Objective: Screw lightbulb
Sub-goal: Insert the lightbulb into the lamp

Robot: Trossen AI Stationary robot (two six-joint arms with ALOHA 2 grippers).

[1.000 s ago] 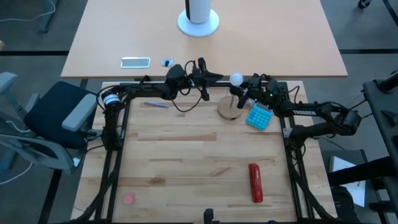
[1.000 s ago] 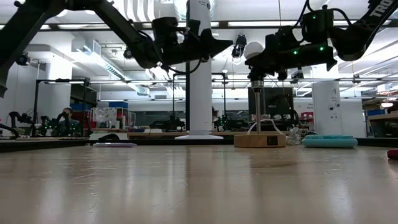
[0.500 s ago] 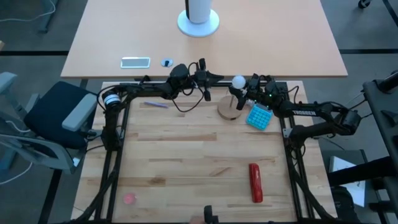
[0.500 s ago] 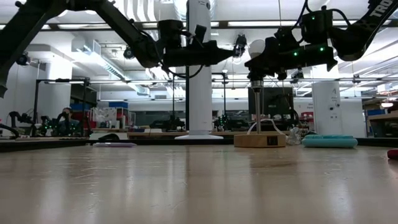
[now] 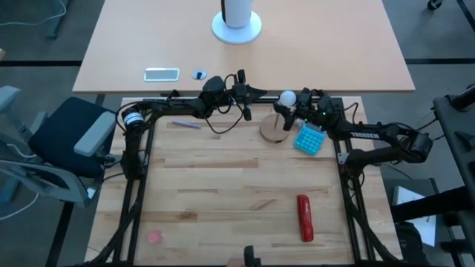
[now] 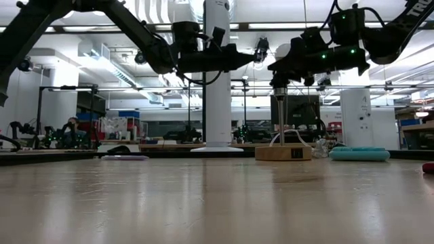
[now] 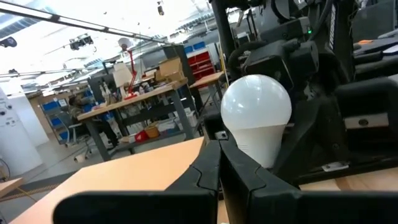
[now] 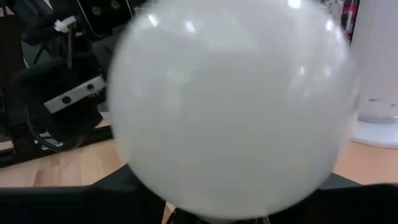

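Lightbulb [image 5: 287, 97] sits atop the post of the wooden base [image 5: 272, 130]. Right gripper [image 5: 295, 104] around it, fingers apart. Left gripper [image 5: 256, 91] beside it, fingers together, empty.

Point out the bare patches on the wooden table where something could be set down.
Widest: the middle boards between the purple pen, the red cylinder and the pink disc. Crowded: the far edge, where the lightbulb, wooden disc, blue calculator and both hands, left and right, cluster.
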